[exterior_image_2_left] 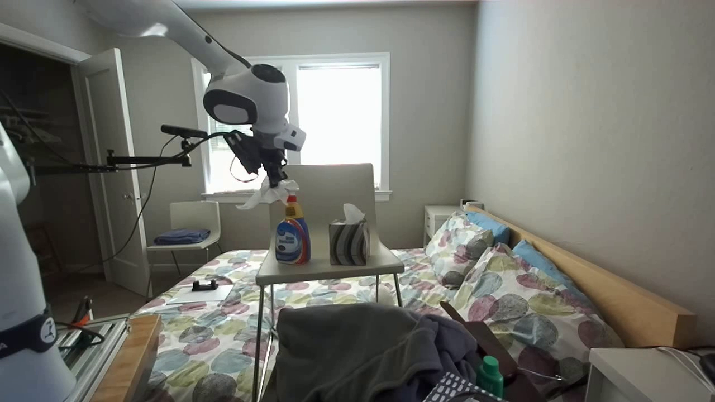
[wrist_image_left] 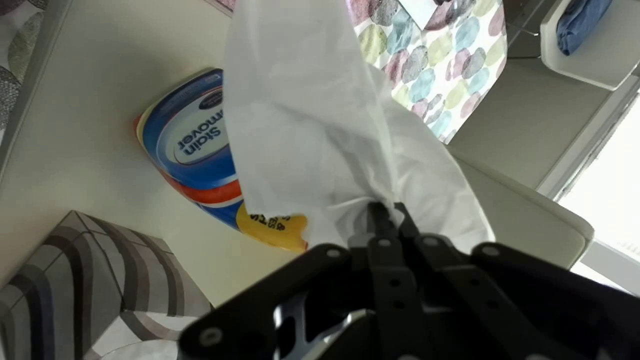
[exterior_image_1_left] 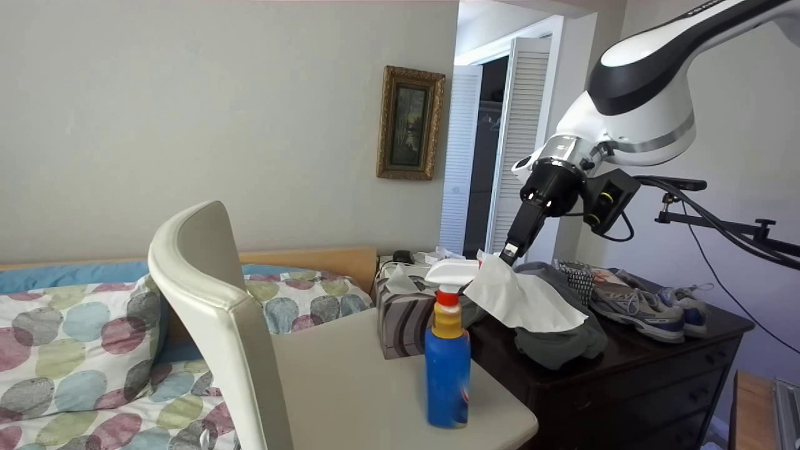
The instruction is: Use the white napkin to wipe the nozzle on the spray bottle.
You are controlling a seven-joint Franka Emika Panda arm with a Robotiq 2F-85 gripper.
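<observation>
The spray bottle (exterior_image_1_left: 447, 369) stands upright on a white chair seat; it is blue with a yellow neck and a white spray head (exterior_image_1_left: 451, 272). It also shows in an exterior view (exterior_image_2_left: 292, 240) and in the wrist view (wrist_image_left: 197, 137). My gripper (exterior_image_1_left: 507, 254) is shut on the white napkin (exterior_image_1_left: 522, 299), which hangs spread from the fingertips (wrist_image_left: 392, 210). The napkin (wrist_image_left: 310, 120) is at the nozzle end of the spray head and covers the head in the wrist view. Whether it touches the nozzle I cannot tell.
A striped tissue box (exterior_image_2_left: 349, 243) stands on the chair seat (exterior_image_2_left: 329, 273) beside the bottle. The chair's backrest (exterior_image_1_left: 200, 281) rises at the seat's edge. A dark dresser (exterior_image_1_left: 600, 387) with grey cloth (exterior_image_1_left: 556, 344) and shoes (exterior_image_1_left: 637, 306) is near. A patterned bed (exterior_image_2_left: 223, 335) lies behind.
</observation>
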